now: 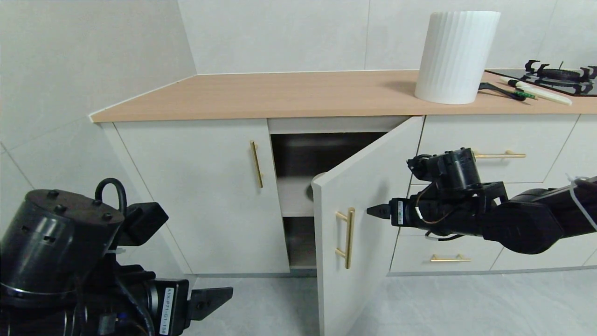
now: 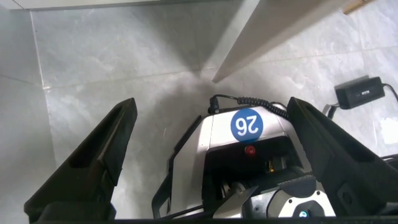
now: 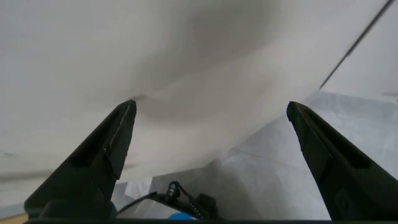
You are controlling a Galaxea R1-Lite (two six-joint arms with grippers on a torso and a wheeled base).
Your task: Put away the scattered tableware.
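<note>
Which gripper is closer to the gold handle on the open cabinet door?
Right. The right gripper sits just beside the upper end of the gold handle; the left gripper is low near the floor, much farther off.

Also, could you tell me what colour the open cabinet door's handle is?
The handle is gold; the head view shows it best.

Dark rounded thing on the shelf, half hidden behind cabinet door.

You have two pieces of tableware lying flat on the light wooden counter: a slim black utensil with a green end and a long cream-white utensil. They lie side by side, just beside the tall white ribbed container.
</note>
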